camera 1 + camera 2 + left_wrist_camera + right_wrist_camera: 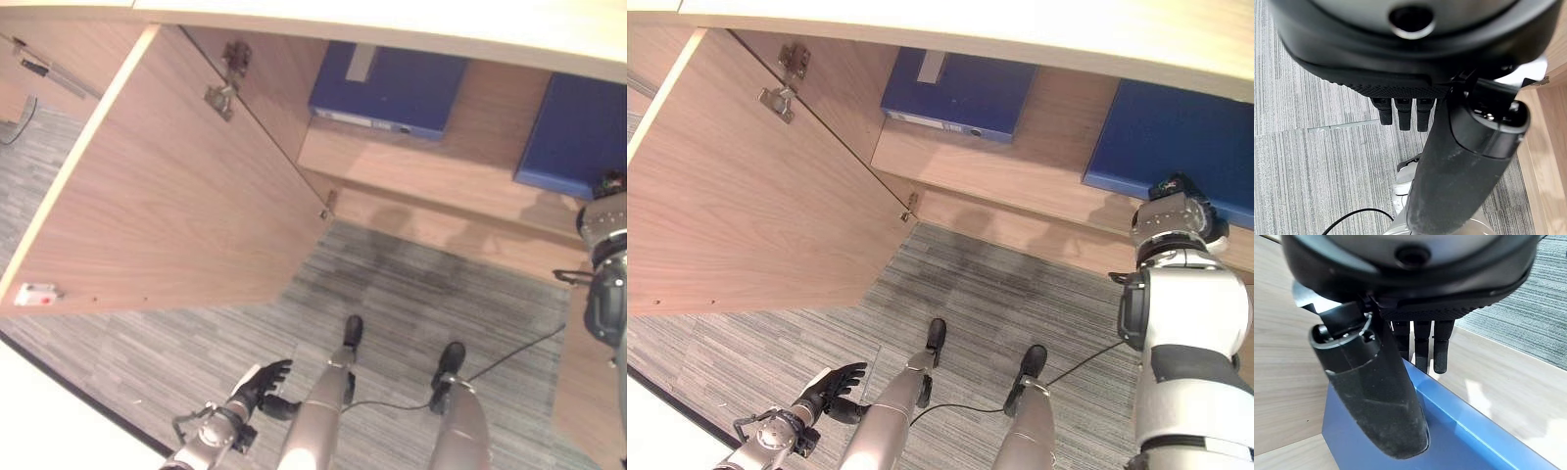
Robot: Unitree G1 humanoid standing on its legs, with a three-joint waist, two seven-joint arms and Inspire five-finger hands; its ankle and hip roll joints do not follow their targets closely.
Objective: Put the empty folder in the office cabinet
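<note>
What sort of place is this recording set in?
Most likely an office. A low wooden cabinet stands with its door swung open, two blue folders lie on its shelf, and the floor is grey striped carpet. The right hand is at the nearer folder.

The cabinet (1038,127) is light wood-grain laminate with a smooth, matt face, as is its open door (167,206), which carries bright metal hinges (221,96). On the cabinet shelf lie two blue folders: one (960,93) matt, the other (1449,431) a smooth board with a slight sheen. The floor (411,304) below the cabinet is grey, rough, ribbed carpet.
</note>
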